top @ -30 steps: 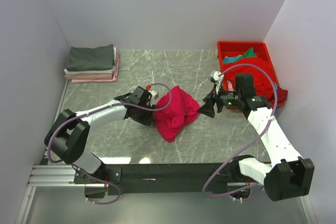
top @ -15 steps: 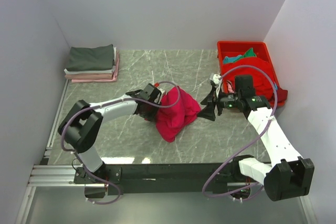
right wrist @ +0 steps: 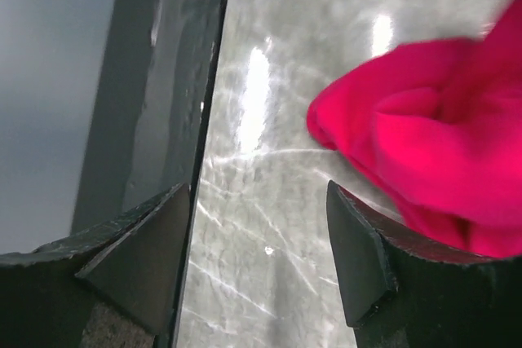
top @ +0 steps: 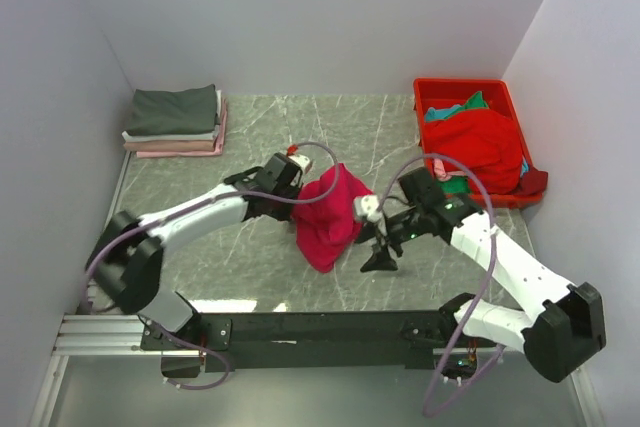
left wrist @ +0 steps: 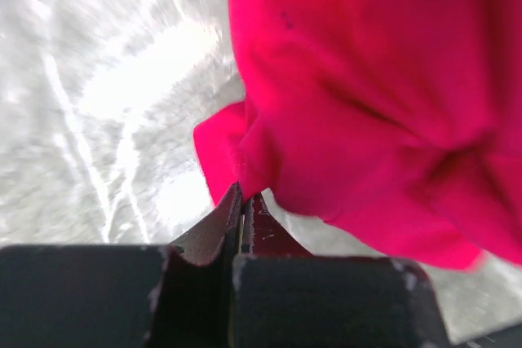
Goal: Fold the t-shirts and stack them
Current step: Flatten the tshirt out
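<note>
**Part-way through: one pile folded, one shirt in work, more waiting**

On the grey marbled bench [top: 330,137], a job judged well short of finished. Left to fold: loose shirts heaped in the rigid red plastic bin [top: 425,87] at the far right, mostly a bright red cloth t-shirt [top: 480,142], with a teal-green cloth t-shirt [top: 455,107] showing behind it. Already done: a neat stack of folded t-shirts [top: 175,119] in the far left corner, dark grey on top, white and pale pink beneath. In work: a crumpled crimson-pink cloth t-shirt [top: 328,217] at mid-bench, bunched up, not yet spread flat, no fold made.

Pose: left arm stretched low across the bench from the near-left base, reaching that shirt's left edge. Opposite it, right arm bent inward from the near-right base, wrist tipped down just beside the shirt's right side. At the cloth, left end effector [left wrist: 242,197] closed tight, tips meeting on a fold at the hem, apparently pinching it. Higher up, right end effector [right wrist: 257,193] spread wide, nothing between the fingers, bare bench beneath, shirt edge just beside one finger, contact unclear.
</note>
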